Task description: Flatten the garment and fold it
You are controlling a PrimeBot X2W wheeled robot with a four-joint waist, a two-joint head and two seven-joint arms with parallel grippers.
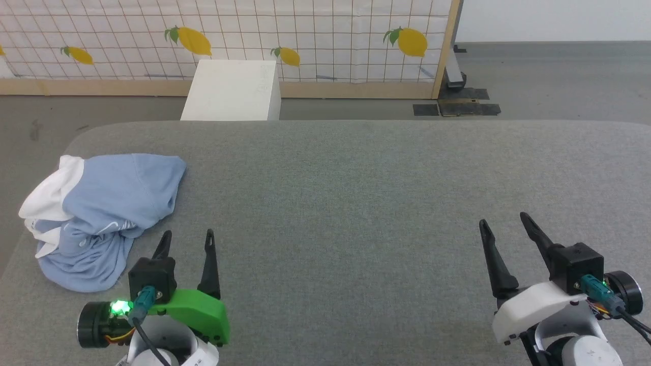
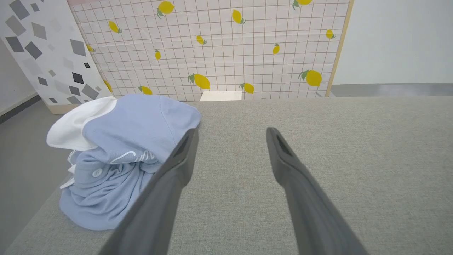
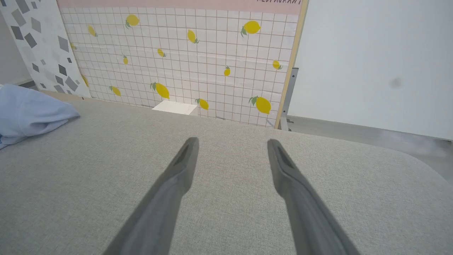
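Head view, crumpled garment [image 1: 104, 213] near left hand [image 1: 188, 233], white box [image 1: 231, 91] beyond

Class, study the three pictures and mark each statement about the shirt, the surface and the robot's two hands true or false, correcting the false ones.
1. The light blue polo shirt with a white collar lies at the left end of the grey fabric-covered surface. True.
2. The left hand is open and holds nothing. True.
3. The right hand grips the shirt. False: it is open, far from the shirt.
4. The shirt is spread flat. False: it is bunched in a heap.
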